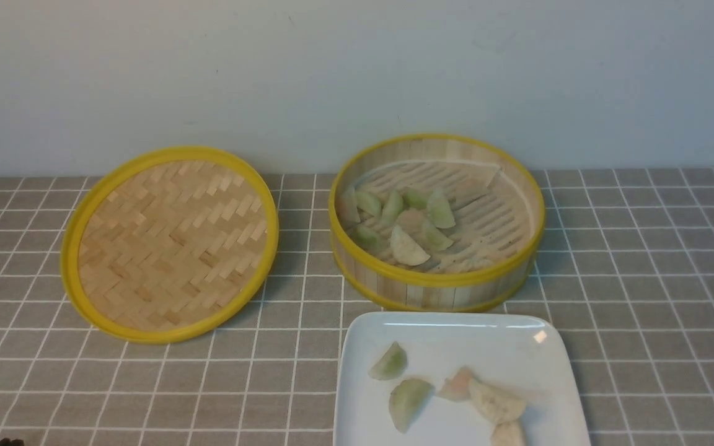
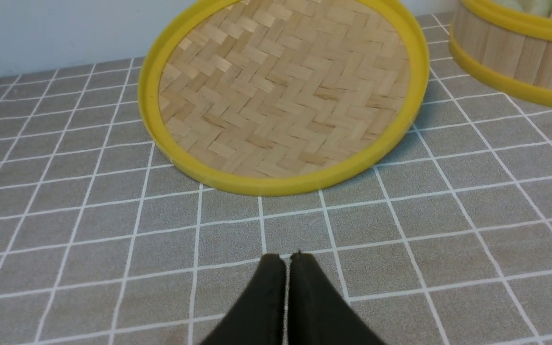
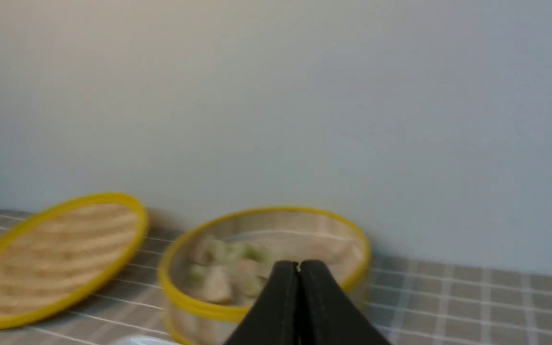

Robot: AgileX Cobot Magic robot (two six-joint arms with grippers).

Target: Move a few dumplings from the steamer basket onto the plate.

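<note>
The steamer basket [image 1: 436, 282] stands at the back right of the table with several dumplings [image 1: 408, 246] heaped in its left half. In front of it lies the white plate [image 1: 444, 331], holding several dumplings [image 1: 406, 401]. Neither arm shows in the front view. My left gripper [image 2: 287, 261] is shut and empty, low over the tablecloth in front of the lid. In the blurred right wrist view my right gripper [image 3: 299, 266] is shut and empty, raised and facing the steamer basket [image 3: 199, 309], with the plate's rim [image 3: 146, 341] at the picture's edge.
The woven yellow-rimmed lid [image 1: 171, 243] leans tilted at the back left; it fills the left wrist view as the lid [image 2: 281, 96], beside the basket wall [image 2: 515, 57]. A grey checked cloth [image 1: 654, 297] covers the table, and a pale wall [image 1: 332, 74] closes the back.
</note>
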